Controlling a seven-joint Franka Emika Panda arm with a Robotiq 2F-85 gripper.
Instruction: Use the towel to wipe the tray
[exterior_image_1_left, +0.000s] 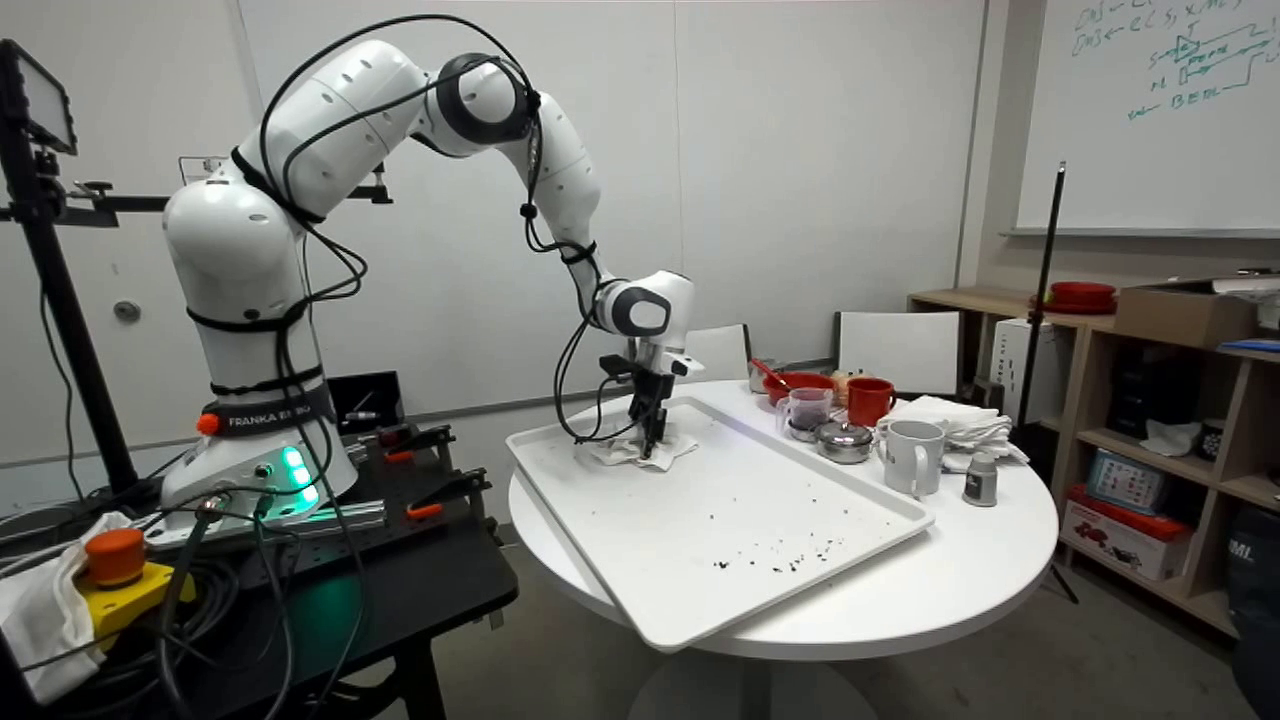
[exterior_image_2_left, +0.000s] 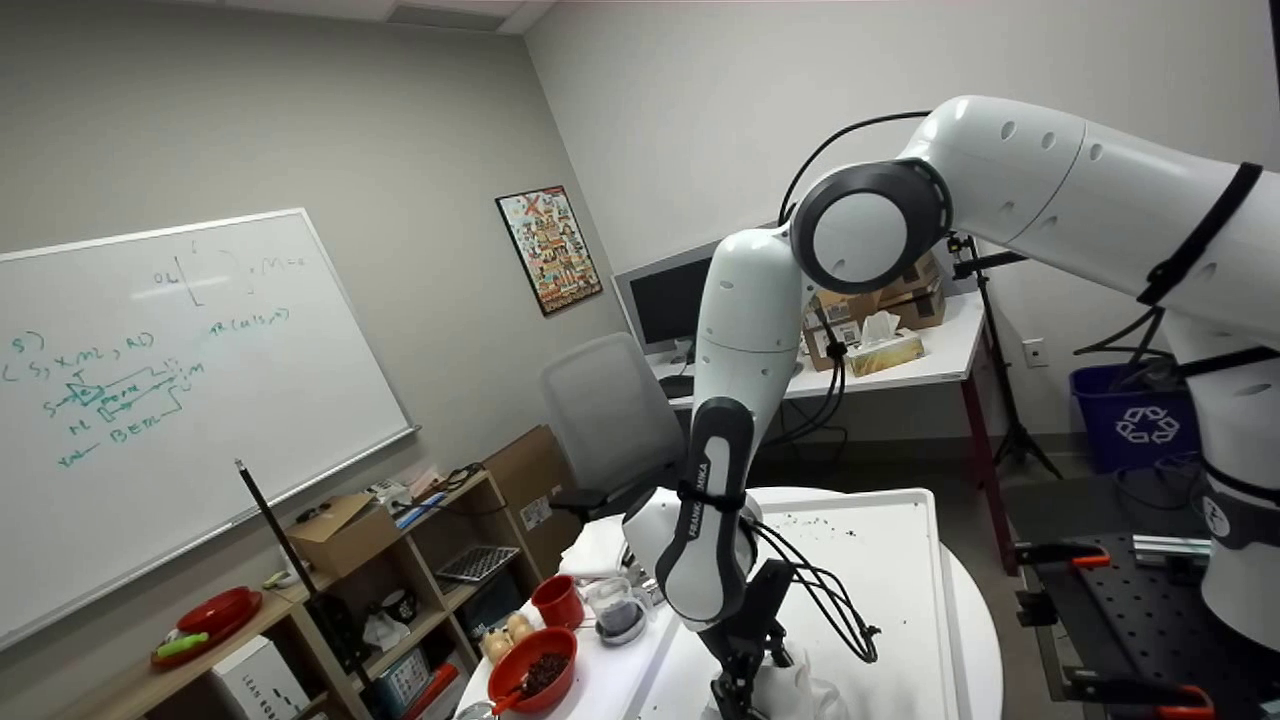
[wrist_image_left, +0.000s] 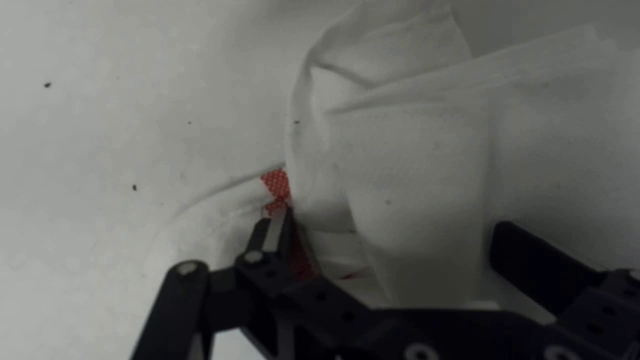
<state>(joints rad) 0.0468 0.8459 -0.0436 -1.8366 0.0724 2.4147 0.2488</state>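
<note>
The white tray (exterior_image_1_left: 650, 530) lies on a round white table; it also shows in an exterior view (exterior_image_2_left: 890, 570) and the wrist view (wrist_image_left: 100, 140). Dark crumbs (exterior_image_1_left: 790, 560) are scattered mostly towards one end of it, with a few specks near the towel. The crumpled white towel (exterior_image_1_left: 682, 450) lies on the tray at the opposite end, also in an exterior view (exterior_image_2_left: 805, 695). In the wrist view the towel (wrist_image_left: 415, 150) shows folds and red patches. My gripper (wrist_image_left: 392, 237) is low over the tray with its fingers wide apart, towel folds between them. The left finger touches a red patch.
Beside the tray stand a grey mug (exterior_image_1_left: 912, 458), a red mug (exterior_image_1_left: 870, 400), a red bowl (exterior_image_2_left: 540, 670), a metal pot (exterior_image_1_left: 843, 442), a clear cup (exterior_image_1_left: 805, 408), a small shaker (exterior_image_1_left: 981, 480) and folded white cloths (exterior_image_1_left: 950, 425). Cables hang along the arm.
</note>
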